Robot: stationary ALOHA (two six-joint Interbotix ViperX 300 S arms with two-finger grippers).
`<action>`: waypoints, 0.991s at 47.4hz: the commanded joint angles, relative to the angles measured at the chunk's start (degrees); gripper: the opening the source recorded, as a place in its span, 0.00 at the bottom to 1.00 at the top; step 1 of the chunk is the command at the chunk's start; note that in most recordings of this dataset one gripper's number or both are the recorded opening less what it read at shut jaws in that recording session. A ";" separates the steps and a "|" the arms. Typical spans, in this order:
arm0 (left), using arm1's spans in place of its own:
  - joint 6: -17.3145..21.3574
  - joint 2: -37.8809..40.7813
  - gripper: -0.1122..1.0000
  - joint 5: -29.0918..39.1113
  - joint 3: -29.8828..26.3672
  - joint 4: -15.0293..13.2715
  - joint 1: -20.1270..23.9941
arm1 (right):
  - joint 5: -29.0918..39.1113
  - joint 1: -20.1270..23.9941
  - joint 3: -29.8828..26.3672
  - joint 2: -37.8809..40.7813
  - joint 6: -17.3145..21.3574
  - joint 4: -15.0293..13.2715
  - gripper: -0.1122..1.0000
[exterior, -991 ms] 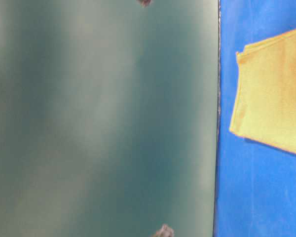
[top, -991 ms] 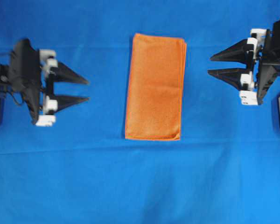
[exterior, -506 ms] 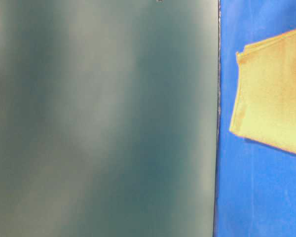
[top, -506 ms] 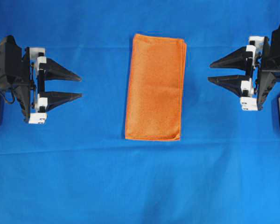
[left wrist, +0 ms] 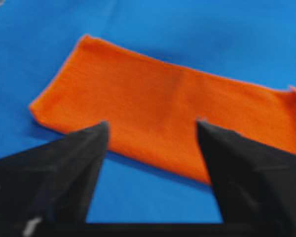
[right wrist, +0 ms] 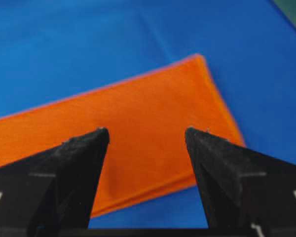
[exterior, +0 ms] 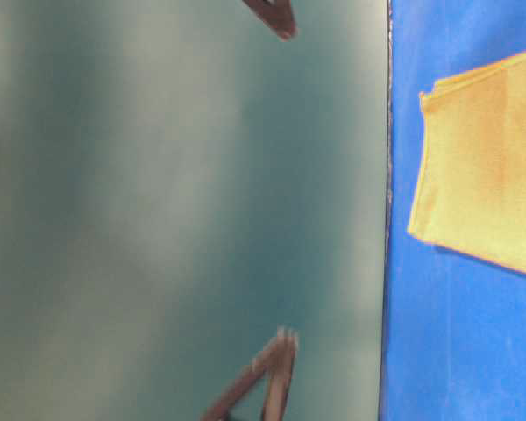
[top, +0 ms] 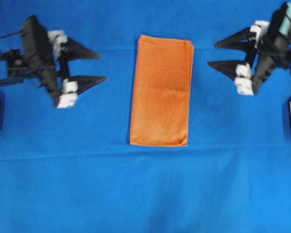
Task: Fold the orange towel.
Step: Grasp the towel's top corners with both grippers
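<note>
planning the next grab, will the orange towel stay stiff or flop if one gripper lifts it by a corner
Probably floppy: the orange towel is thin fuzzy cloth lying flat in folded layers, so a lifted corner would likely droop and the layers could fall open. It looks light. Pushed, it may bunch on the blue cloth rather than slide.

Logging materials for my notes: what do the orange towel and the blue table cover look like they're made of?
The orange towel looks like soft microfibre cloth: matte, finely fuzzy, with a thin stitched hem and layered edges from folding. The blue table cover seems a thin woven fabric, matte, showing faint creases; the exact fibre cannot be told.
</note>
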 commanded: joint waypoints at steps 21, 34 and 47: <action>0.09 25.58 0.91 -2.37 -17.23 0.18 10.81 | -5.27 -8.96 -10.90 26.02 -0.70 -3.25 0.69; 0.09 36.65 0.91 -4.31 -22.50 0.09 13.01 | -7.21 -10.37 -13.36 35.24 -0.79 -3.25 0.69; 0.00 40.61 0.80 -4.75 -24.43 0.18 14.50 | -7.65 -10.90 -13.45 36.47 -1.14 -3.52 0.64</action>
